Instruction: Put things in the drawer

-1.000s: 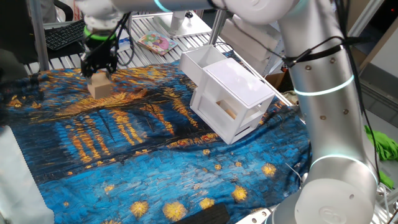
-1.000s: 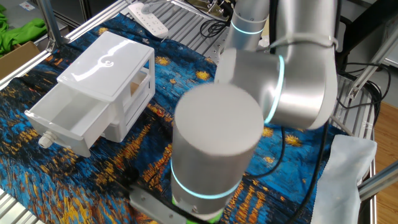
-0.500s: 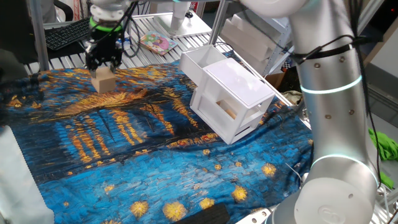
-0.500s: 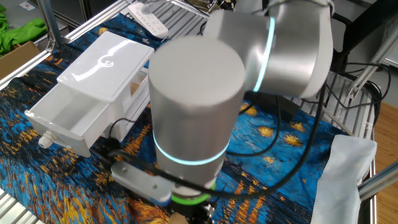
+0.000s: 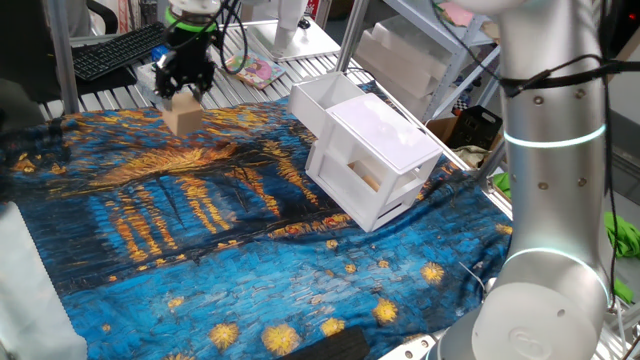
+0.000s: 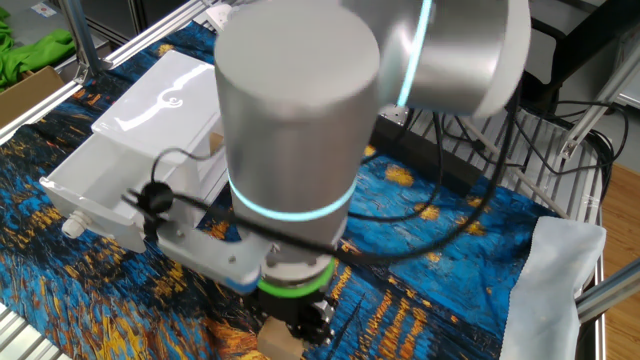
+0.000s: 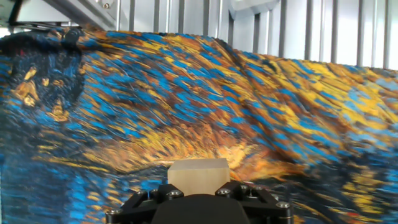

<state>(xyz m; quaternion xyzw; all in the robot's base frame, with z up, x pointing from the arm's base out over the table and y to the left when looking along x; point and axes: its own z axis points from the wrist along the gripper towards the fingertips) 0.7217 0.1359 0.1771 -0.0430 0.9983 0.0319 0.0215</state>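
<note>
A small tan block hangs clear above the blue and gold cloth at the far left, with my gripper shut on it from above. The hand view shows the block between the black finger mounts, my gripper closed on its sides. From the other fixed view only a corner of the block shows under the gripper at the bottom edge. The white cabinet lies to the right, its upper drawer pulled out; the drawer shows nothing inside.
The cabinet has an open gap in its side. A keyboard and a colourful booklet lie on the wire shelf behind the cloth. A power strip and a white cloth lie at the edges.
My gripper has lifted the block off the cloth and carried it up and a little back, towards the wire shelf. The cabinet and drawer have not moved.
</note>
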